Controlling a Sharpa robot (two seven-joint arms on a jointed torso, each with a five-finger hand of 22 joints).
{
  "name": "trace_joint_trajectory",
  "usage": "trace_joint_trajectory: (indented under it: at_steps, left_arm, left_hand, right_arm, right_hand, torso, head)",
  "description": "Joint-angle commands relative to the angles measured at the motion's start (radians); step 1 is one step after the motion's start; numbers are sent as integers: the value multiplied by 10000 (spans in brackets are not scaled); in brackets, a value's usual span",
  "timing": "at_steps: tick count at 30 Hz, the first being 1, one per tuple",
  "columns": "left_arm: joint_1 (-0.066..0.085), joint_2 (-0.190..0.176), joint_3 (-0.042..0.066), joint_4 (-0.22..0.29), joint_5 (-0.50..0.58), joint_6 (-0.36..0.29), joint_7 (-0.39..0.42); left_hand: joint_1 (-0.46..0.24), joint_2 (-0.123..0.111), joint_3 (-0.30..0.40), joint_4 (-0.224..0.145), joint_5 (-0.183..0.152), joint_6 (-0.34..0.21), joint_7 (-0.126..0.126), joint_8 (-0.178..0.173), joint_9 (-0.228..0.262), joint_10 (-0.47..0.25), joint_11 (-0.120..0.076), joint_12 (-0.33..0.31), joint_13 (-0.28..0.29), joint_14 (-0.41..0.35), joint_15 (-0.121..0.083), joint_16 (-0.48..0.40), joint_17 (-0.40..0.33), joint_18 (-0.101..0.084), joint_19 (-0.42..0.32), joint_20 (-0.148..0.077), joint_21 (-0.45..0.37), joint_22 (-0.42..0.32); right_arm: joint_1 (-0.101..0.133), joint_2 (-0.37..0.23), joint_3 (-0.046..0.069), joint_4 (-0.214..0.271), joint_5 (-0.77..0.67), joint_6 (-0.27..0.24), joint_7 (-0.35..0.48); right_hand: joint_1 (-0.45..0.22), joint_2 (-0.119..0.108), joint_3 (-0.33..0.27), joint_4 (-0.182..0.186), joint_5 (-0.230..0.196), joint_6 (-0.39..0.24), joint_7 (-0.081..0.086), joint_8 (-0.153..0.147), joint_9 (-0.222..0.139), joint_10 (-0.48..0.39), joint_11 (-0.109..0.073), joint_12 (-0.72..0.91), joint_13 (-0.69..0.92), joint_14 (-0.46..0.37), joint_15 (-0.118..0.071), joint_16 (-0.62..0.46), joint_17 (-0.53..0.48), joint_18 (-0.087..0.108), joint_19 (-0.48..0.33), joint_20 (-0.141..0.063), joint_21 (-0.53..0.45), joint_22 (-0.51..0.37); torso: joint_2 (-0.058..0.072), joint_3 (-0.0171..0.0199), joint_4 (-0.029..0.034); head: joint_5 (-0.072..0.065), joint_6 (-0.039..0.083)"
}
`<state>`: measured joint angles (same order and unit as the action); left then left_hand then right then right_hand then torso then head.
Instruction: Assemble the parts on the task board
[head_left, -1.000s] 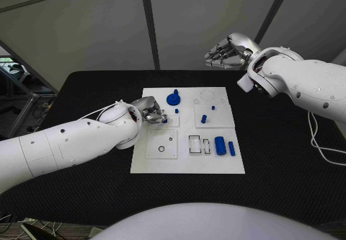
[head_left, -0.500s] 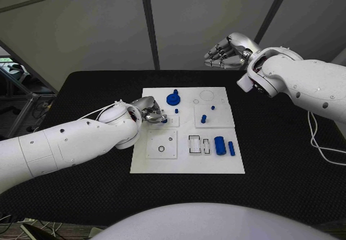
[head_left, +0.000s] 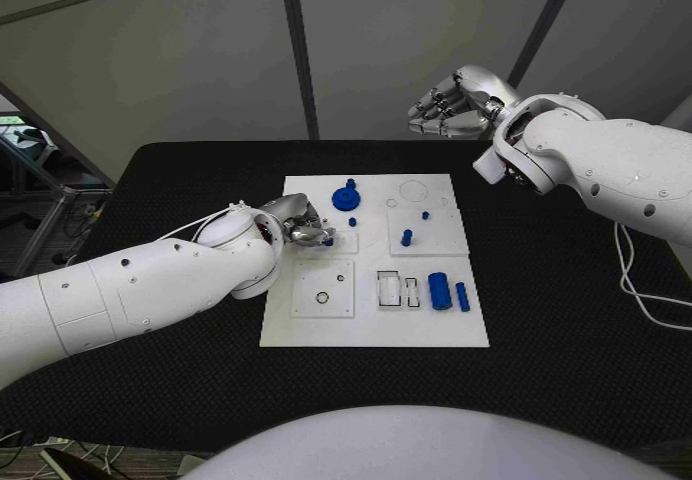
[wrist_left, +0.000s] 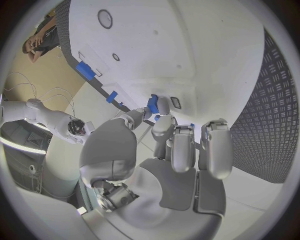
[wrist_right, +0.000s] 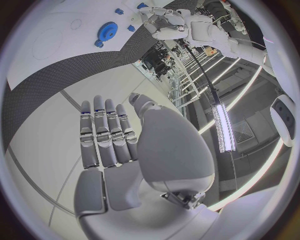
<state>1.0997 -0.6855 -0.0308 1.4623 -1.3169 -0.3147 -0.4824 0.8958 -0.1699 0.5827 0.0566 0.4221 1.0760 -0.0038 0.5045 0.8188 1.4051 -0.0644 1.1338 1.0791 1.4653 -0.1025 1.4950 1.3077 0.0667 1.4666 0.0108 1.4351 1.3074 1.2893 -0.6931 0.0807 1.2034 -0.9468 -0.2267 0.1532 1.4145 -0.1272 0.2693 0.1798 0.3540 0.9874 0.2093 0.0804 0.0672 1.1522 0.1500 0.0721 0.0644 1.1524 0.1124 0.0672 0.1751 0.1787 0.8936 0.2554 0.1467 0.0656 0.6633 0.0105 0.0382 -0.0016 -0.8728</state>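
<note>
The white task board (head_left: 433, 325) lies in the middle of the black table. My left hand (head_left: 300, 222) is low over the board's left part and pinches a small blue peg (head_left: 327, 240) between thumb and fingertip; the left wrist view shows this peg (wrist_left: 153, 104) at the fingertips, just above the board (wrist_left: 187, 40). A blue gear (head_left: 348, 196) stands near the far edge. Two blue cylinders (head_left: 440, 291) lie side by side at the right. My right hand (head_left: 454, 105) is raised beyond the table's far edge, fingers straight and holding nothing (wrist_right: 106, 140).
Two small blue pegs (head_left: 407, 238) stand on the board's right half, and another (head_left: 353, 222) stands near my left hand. A black ring (head_left: 323, 296) lies on the near-left plate. Rectangular slots (head_left: 391, 288) sit left of the cylinders. A white cable (head_left: 635, 290) lies on the table at right.
</note>
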Motion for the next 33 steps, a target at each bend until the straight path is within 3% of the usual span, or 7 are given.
trace_joint_trajectory:
  at_steps: [1,21,33]
  left_arm:
    - [-14,9,-18,-6,65,78,25]
    - [-12,18,-5,-12,135,-257,90]
    - [-14,69,80,-19,233,-559,193]
  left_hand:
    - [-169,33,-241,143,-15,59,22,-51,-9,32,5,44,28,851,-66,67,1946,-324,307,-58,44,1725]
    - [-473,162,-1075,645,7,146,12,-81,14,54,-2,121,117,851,-77,68,1948,-339,347,-68,94,1788]
    - [-701,153,-2545,1331,-16,207,-2,-78,92,54,-12,144,161,851,-92,71,1952,-346,367,-85,107,1833]
  right_arm:
    - [20,7,5,-9,-6,30,81]
    - [19,24,5,-38,-6,53,74]
    - [18,37,5,-57,-6,78,75]
  right_hand:
    - [-103,-19,27,-13,50,56,36,-56,14,-15,-3,27,6,-76,8,13,-9,66,67,-9,-42,6]
    - [-103,-19,27,-13,50,56,36,-56,14,-15,-3,27,6,-76,8,13,-9,66,67,-9,-42,6]
    - [-103,-19,27,-13,50,56,36,-56,14,-15,-3,27,6,-76,8,13,-9,66,67,-9,-42,6]
  torso:
    - [7,-1,-3]
    - [4,1,2]
    - [7,-2,0]
  head:
    - [2,2]
    - [-2,2]
    - [-17,2]
